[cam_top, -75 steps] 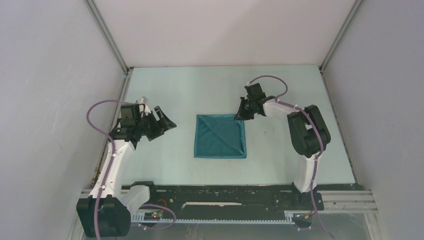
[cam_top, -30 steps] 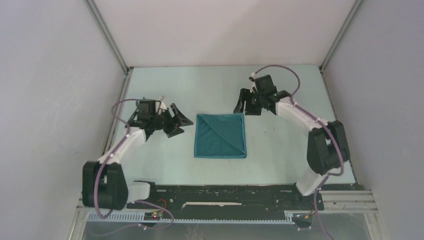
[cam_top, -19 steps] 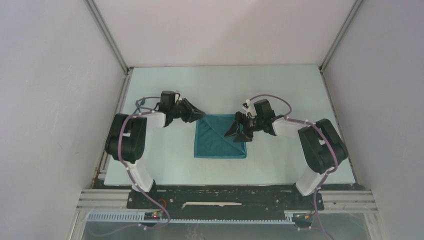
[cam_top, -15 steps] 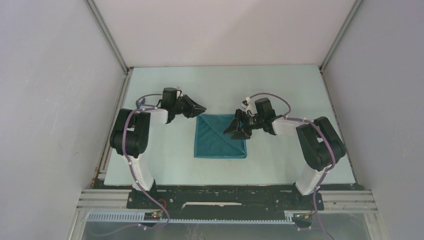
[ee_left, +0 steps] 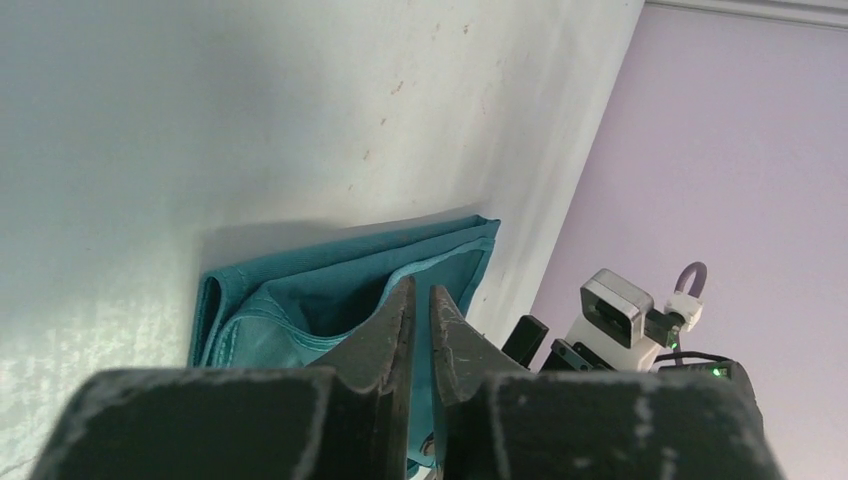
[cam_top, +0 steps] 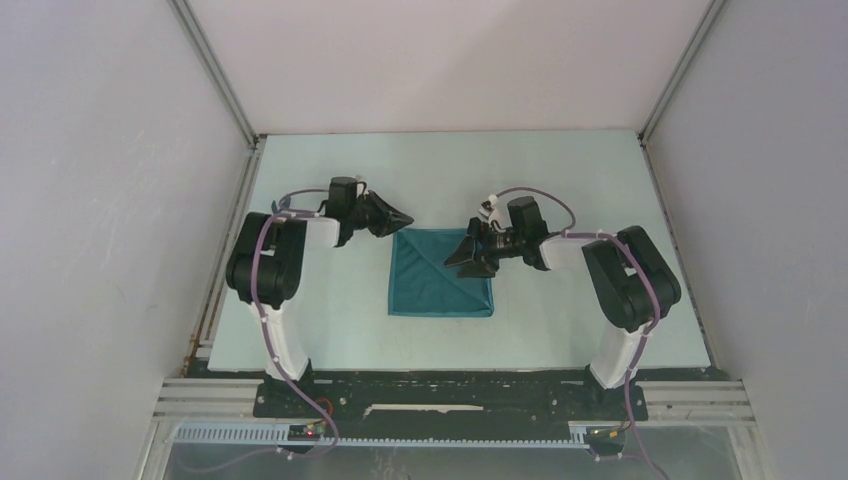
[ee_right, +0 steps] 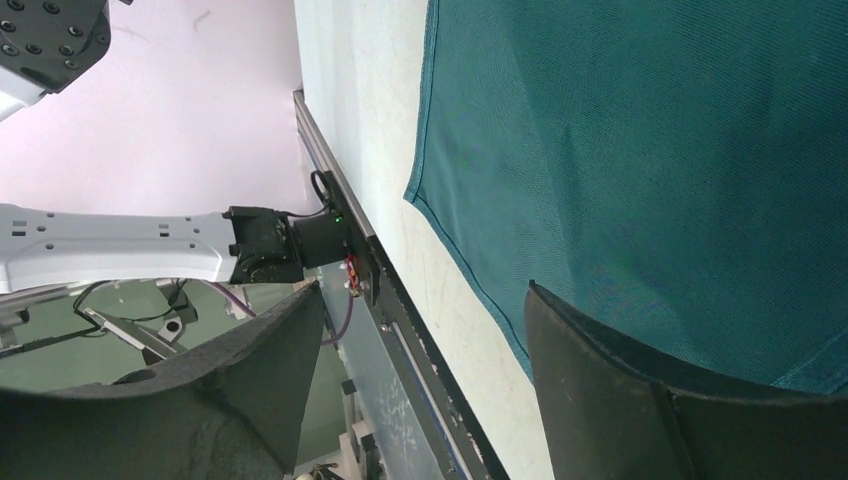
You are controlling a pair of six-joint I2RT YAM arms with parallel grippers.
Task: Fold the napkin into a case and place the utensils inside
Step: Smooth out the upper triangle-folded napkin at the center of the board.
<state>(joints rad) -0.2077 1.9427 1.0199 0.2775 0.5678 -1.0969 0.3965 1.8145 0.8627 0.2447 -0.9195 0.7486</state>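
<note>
The teal napkin [cam_top: 441, 272] lies flat on the table as a square with a diagonal fold line. My left gripper [cam_top: 404, 219] sits at its far left corner. In the left wrist view the left gripper [ee_left: 421, 292] has its jaws drawn to a thin slit with teal cloth in it, at the napkin [ee_left: 300, 290] edge, where layered folds show. My right gripper [cam_top: 463, 259] hovers open over the far right part of the napkin [ee_right: 650, 150]. In the right wrist view the right gripper [ee_right: 425, 292] holds nothing between its wide jaws. No utensils are in view.
Pale walls close in the table [cam_top: 330, 300] on three sides. A black rail [cam_top: 450, 385] with both arm bases runs along the near edge. The right arm's wrist camera [ee_left: 620, 312] shows beyond the napkin in the left wrist view.
Both arms swung inward to the napkin. The left jaws went from wide open to nearly shut at the far left corner. The right gripper came over the far right part, now open.
</note>
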